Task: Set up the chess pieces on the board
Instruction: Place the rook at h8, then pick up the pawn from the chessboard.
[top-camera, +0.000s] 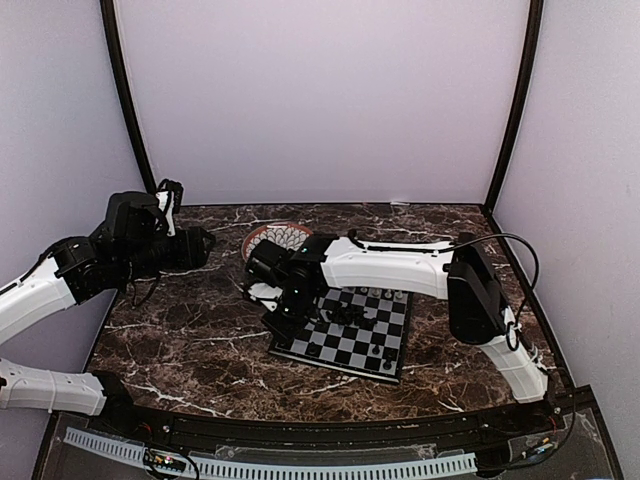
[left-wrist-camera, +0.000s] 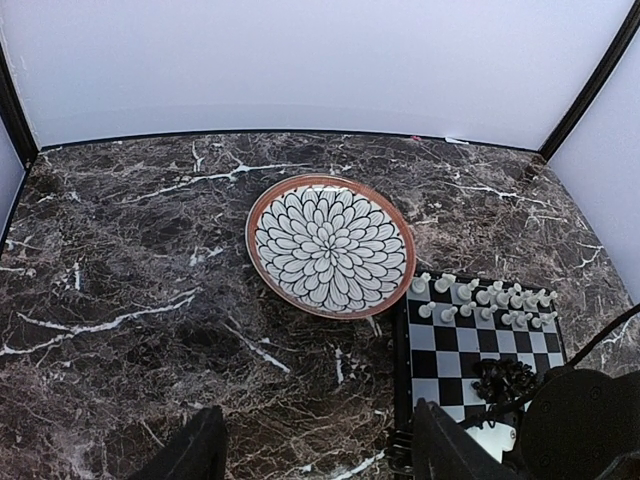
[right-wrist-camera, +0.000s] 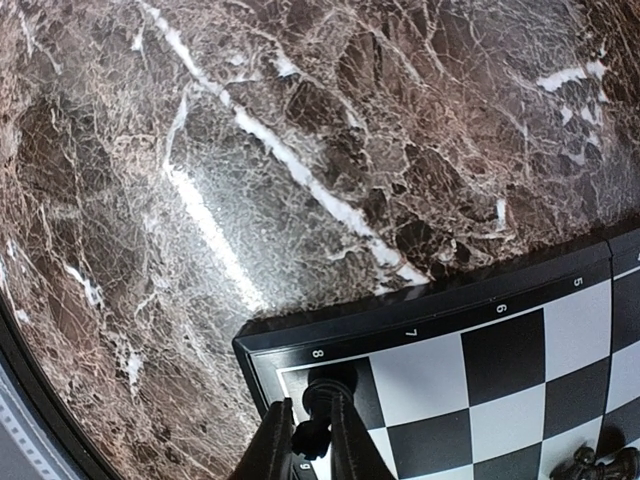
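Jaws of the right gripper (right-wrist-camera: 312, 435) are pinching a tiny black chessman (right-wrist-camera: 326, 384) at the corner square of the small black-and-silver checked chessboard (right-wrist-camera: 420, 318). Pale chessmen (left-wrist-camera: 480, 300) are lining its far rows. The left gripper (left-wrist-camera: 320, 450) is hanging wide open, facing the round petal-patterned brown-rimmed plate (left-wrist-camera: 262, 215).

Table (right-wrist-camera: 250, 200): dark marble-look slab, polished, glare streak. Board (right-wrist-camera: 470, 350): smooth, slight sheen. Plate (left-wrist-camera: 330, 247): glazed, glossy. Arm shells (top-camera: 390, 268): smooth white plastic.

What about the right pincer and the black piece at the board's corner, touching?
Touching. The right wrist view shows the right pincer pinching the black piece between its fingers, no gap.
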